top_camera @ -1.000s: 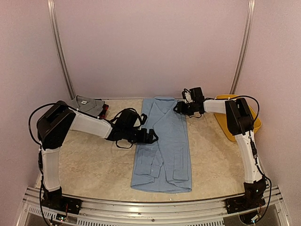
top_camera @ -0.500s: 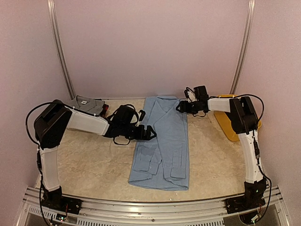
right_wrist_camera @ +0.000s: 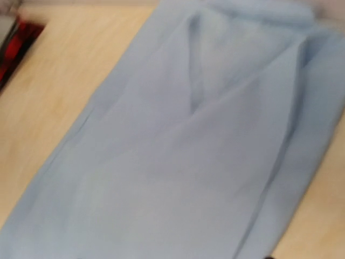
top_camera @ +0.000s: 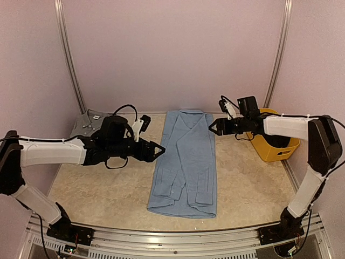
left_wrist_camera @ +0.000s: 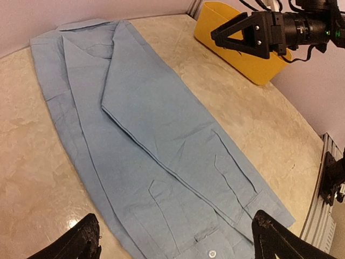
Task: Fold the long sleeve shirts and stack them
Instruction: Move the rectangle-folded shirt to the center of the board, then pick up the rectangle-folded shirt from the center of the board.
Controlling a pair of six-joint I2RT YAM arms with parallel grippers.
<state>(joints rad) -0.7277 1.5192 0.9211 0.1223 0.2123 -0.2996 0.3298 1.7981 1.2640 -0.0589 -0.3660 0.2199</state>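
Light blue shirt [top_camera: 186, 162] lies flat mid-frame in top view, collar twd the back wall, hem twd the arm bases. Both sides & sleeves are already turned in, so it's a long narrow strip. Grey shirt [top_camera: 89, 121] sits folded at upper left of top view. Plaid shirt [right_wrist_camera: 19, 46] shows only as a red/black sliver at upper left of the right wrist view, prob. under the grey one, though the blur makes that hard to confirm.

Left gripper [top_camera: 157, 151] hovers just left of the strip, fingers spread wide, holding nothing. Right gripper [top_camera: 212, 127] hangs at the strip's upper right edge, near the yellow basket [top_camera: 268, 152]; its jaws are apart.

Progress est.: 2 of 4 shirts done. Left to do: crosswise fold(s) on the blue, then move it onto the pile at upper left, then the black one still in the yellow basket
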